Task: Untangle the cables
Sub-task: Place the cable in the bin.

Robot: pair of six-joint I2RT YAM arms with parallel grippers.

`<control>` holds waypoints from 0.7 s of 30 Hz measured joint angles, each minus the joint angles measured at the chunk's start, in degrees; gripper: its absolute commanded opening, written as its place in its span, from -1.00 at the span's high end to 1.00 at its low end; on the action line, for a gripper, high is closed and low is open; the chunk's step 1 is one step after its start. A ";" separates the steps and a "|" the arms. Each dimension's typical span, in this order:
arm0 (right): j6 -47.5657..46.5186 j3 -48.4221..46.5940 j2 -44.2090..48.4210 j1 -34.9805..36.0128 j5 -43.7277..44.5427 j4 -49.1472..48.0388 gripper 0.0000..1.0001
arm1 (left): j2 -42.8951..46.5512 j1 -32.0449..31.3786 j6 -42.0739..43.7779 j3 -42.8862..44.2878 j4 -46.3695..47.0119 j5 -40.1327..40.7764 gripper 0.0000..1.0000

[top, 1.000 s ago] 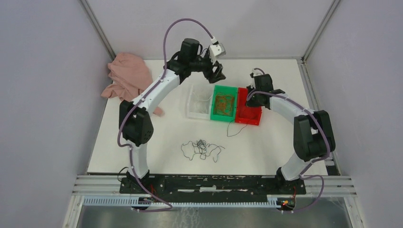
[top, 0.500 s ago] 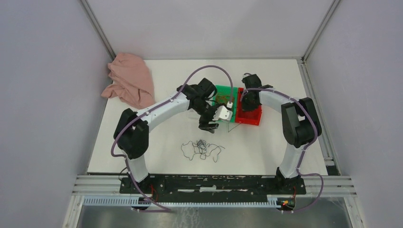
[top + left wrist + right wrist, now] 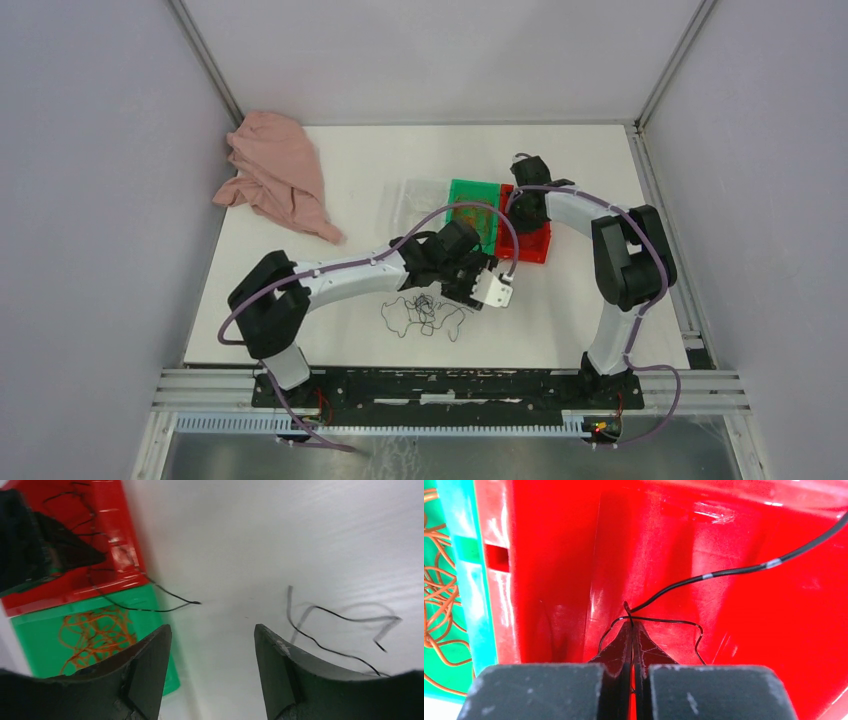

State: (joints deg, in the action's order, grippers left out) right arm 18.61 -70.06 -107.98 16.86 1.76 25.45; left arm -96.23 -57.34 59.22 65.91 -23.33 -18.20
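Right wrist: right gripper (image 3: 631, 630) closed, tips apparently pinching black cable (image 3: 724, 571) inside red bin (image 3: 749, 525). Left gripper (image 3: 212, 628) wide apart, empty; loose strand (image 3: 330, 611) past its fingers.

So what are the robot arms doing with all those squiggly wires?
They seem to be sorting tangled wires by colour. The right gripper has its jaws shut on a thin black wire inside the red bin. The left gripper, jaws open and empty, hangs over the table next to the tangle of black wires left to sort. The orange wires already lie in the green bin.
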 measured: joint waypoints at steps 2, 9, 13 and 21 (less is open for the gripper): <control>0.50 0.33 0.00 0.00 -0.02 -0.76 1.00 | -0.79 -0.59 -2.62 -0.02 5.27 3.80 -0.33; 1.36 1.68 0.55 0.00 -0.20 -3.41 1.00 | -5.97 -0.92 -11.54 2.14 13.51 8.61 -0.24; 1.55 2.14 0.79 0.00 -0.24 -4.15 1.00 | -7.82 -0.92 -13.66 2.84 13.49 7.45 -0.11; 1.75 3.41 2.21 0.00 -0.98 -4.66 0.95 | -11.26 -0.92 -14.19 5.81 13.66 8.92 0.69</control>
State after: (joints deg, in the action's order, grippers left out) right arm 20.36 -66.65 -105.78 16.86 0.78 20.80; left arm -107.48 -58.26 45.04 71.72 -9.67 -9.28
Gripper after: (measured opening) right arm 0.008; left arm 0.321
